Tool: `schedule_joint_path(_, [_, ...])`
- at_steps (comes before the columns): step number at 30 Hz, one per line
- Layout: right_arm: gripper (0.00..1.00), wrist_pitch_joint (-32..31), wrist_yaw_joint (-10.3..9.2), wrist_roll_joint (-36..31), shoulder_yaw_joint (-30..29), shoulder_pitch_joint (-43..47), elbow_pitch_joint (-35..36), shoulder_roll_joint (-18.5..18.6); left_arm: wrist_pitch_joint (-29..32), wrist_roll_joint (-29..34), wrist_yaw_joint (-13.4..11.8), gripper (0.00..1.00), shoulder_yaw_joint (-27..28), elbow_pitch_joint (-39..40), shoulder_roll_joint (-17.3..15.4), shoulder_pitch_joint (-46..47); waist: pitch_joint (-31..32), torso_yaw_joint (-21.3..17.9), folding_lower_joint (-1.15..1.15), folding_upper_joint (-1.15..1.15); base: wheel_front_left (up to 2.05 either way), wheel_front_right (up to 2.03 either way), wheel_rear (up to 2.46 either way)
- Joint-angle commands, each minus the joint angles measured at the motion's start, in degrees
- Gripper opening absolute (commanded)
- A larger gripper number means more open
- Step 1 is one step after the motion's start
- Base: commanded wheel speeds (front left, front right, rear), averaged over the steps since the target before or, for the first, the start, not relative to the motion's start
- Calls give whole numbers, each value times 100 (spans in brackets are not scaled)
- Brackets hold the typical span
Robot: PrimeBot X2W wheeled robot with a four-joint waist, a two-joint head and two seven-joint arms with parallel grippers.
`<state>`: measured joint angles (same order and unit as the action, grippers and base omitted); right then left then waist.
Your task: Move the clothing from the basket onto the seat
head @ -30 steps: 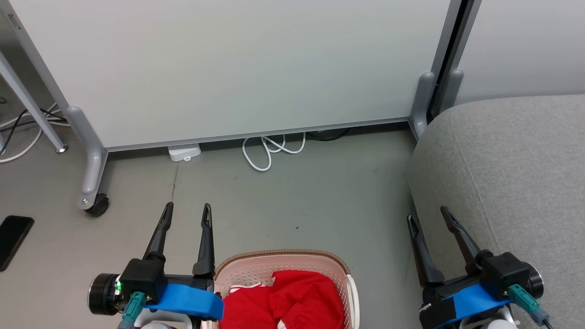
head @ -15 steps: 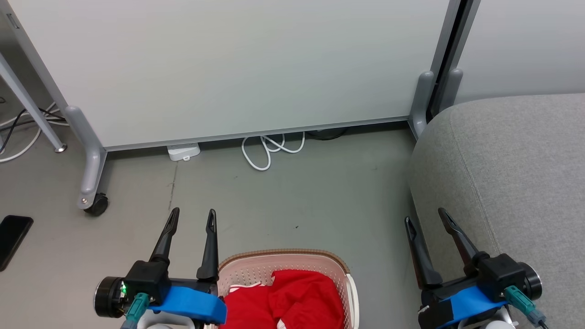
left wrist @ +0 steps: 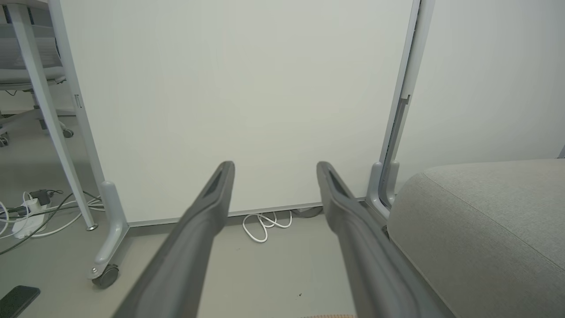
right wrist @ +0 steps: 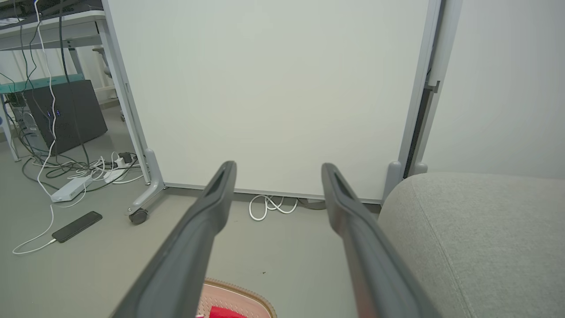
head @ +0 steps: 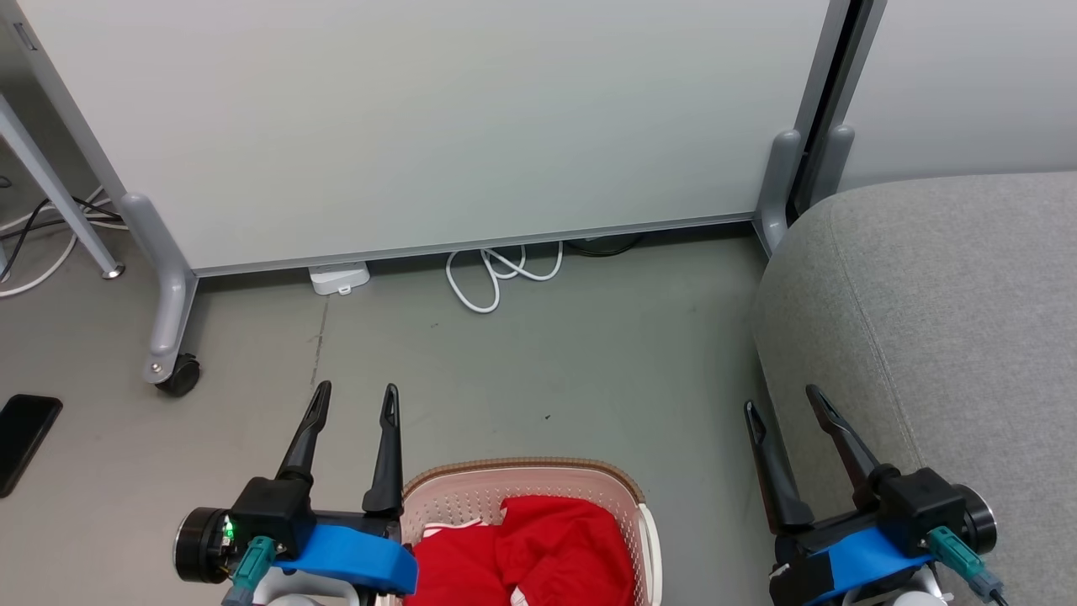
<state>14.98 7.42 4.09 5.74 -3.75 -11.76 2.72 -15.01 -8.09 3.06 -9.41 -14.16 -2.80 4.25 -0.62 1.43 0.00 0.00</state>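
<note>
While heaped as red sports clothing (head: 547,547) inside the cream laundry basket (head: 522,465), waits untouched on the floor (head: 547,362) between left gripper (head: 357,389) and right gripper (head: 781,398), both spread wide and empty, seemingly readied for a first grab, grey sofa (head: 951,320) just beside the right one.

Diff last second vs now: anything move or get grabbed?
The left gripper edged slightly right, toward the basket, and back toward the robot. The right gripper barely shifted. Nothing was grasped or released: both stay open and empty. The clothing lies in the basket as before, and the seat is unchanged.
</note>
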Motion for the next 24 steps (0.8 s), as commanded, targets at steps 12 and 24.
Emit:
schedule_joint_path(12, [100, 31, 13, -36, 39, -188, 88, 30, -21, 195, 264, 100, -2, -298, -98, 474, -310, -126, 0, 0, 0, 0, 0])
schedule_joint_path(24, [100, 29, 12, -94, 32, -802, 315, 26, -22, 355, 448, 100, -652, -1258, -503, 1602, -1420, -566, 0, 0, 0, 0, 0])
